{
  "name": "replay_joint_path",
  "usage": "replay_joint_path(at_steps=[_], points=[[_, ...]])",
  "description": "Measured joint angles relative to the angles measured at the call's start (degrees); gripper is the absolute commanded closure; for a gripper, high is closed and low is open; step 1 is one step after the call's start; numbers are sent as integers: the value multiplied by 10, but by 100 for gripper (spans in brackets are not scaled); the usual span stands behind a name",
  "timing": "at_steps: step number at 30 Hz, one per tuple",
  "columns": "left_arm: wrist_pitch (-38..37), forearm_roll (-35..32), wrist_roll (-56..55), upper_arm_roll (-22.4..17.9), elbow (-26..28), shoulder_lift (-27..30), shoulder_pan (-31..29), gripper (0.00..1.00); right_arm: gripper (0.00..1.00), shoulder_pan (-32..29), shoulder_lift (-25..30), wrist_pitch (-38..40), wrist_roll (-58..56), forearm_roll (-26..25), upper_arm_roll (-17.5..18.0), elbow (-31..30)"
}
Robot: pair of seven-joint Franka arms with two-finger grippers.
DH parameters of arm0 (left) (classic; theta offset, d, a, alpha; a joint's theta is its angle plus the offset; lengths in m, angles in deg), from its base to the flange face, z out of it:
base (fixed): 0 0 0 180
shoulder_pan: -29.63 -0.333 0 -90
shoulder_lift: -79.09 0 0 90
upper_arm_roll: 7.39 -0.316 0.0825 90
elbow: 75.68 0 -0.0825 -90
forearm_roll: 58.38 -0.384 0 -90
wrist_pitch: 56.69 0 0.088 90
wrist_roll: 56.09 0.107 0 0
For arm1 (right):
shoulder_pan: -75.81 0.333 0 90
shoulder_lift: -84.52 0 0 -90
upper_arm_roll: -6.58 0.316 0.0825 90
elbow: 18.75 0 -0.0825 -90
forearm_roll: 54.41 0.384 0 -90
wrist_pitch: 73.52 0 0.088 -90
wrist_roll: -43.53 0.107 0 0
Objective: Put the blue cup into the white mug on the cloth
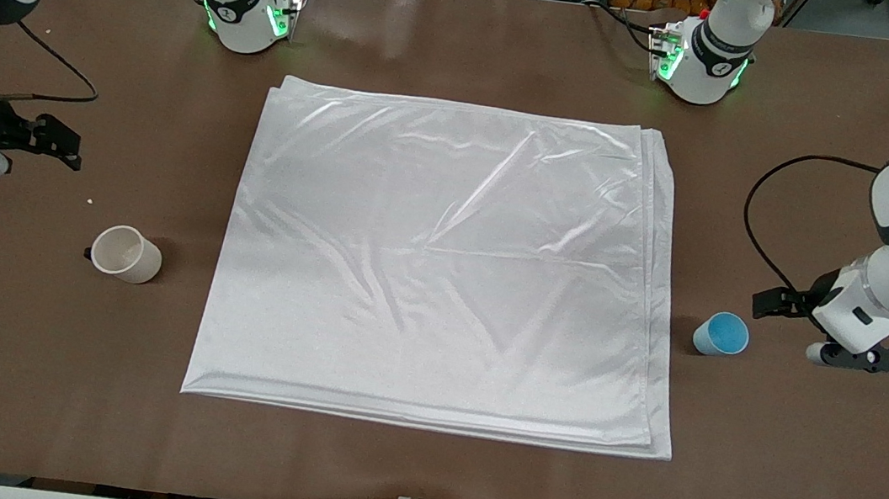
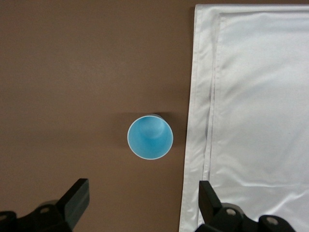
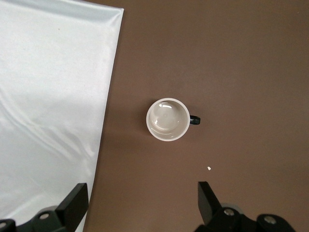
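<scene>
blue cup (image 1: 722, 334) upright on desk (image 1: 418, 467) just off the cloth (image 1: 442, 266), at left arm's end | left pincer (image 1: 777, 303) released, nearest, beside it | white mug (image 1: 125, 254) under released right pincer (image 1: 55, 142), off cloth

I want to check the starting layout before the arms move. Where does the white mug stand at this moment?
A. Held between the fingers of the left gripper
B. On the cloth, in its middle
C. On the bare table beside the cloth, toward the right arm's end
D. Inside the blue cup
C: the white mug stands upright on the brown table, apart from the cloth, toward the right arm's end.
</scene>
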Motion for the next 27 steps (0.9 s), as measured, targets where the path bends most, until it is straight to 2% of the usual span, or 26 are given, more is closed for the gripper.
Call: replay_joint_path(at_steps=[9, 15, 27], points=[[115, -39, 0, -1, 67, -39, -18, 0, 0, -22, -40, -31, -118, 0, -1, -10], [130, -40, 7, -1, 70, -67, -45, 0, 0, -43, -76, -70, -228, 0, -2, -11], [138, -40, 7, 5, 69, -88, -39, 0, 0, -68, -141, -131, -433, 0, -4, -9]])
